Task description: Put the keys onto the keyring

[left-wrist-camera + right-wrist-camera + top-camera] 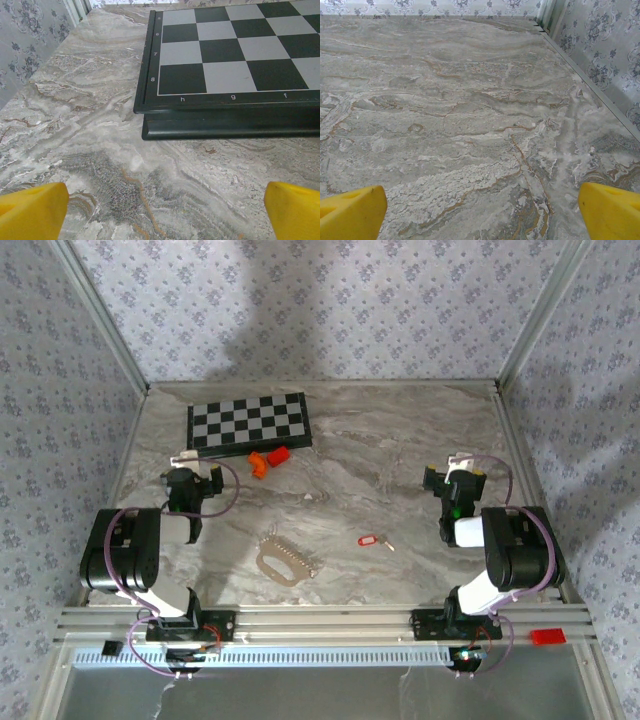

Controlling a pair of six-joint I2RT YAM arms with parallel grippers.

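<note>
Red oblong keyring [371, 539], tiny silver key [388, 546] (just beside)

Both arms sit folded at the near edge, left gripper [193, 475] and right gripper [455, 472] aimed toward the far side, yellow fingers [32, 210] spread wide, empty.

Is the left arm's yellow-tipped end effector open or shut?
Open. In the left wrist view the left end effector has its yellow fingertips at opposite bottom corners, with bare grey marbled table between them.
</note>
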